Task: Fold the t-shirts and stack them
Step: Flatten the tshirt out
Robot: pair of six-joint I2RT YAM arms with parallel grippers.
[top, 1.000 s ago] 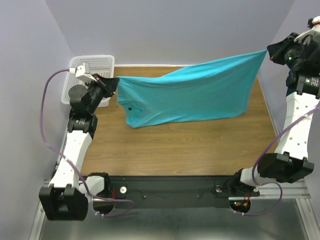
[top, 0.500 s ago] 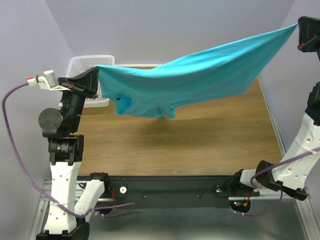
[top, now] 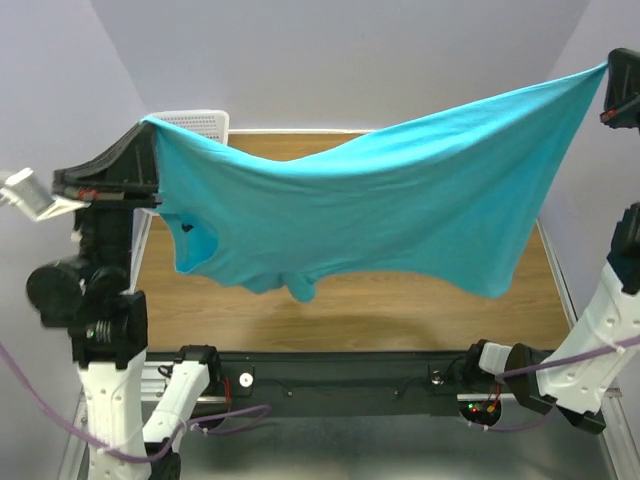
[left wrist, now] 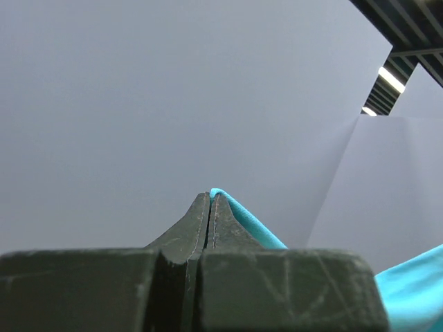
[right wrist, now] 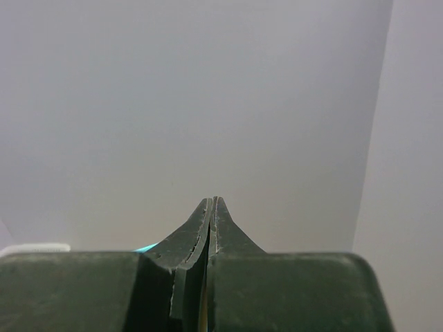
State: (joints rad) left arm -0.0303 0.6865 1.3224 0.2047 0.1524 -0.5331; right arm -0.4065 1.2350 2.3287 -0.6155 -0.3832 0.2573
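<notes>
Lavender walls enclose a wooden table point(top: 400, 315). The shirt point(top: 400, 210) hangs stretched in the air above the table, spanning from 10 o'clock to 2 o'clock and sagging in the middle. The left jaws, at 10 o'clock, are pinched shut on one corner of it. The right jaws, at 2 o'clock, are pinched shut on the opposite corner. The neck opening point(top: 192, 238) droops near 9 o'clock. A white basket point(top: 205, 122) shows at 11 o'clock, behind the cloth.
</notes>
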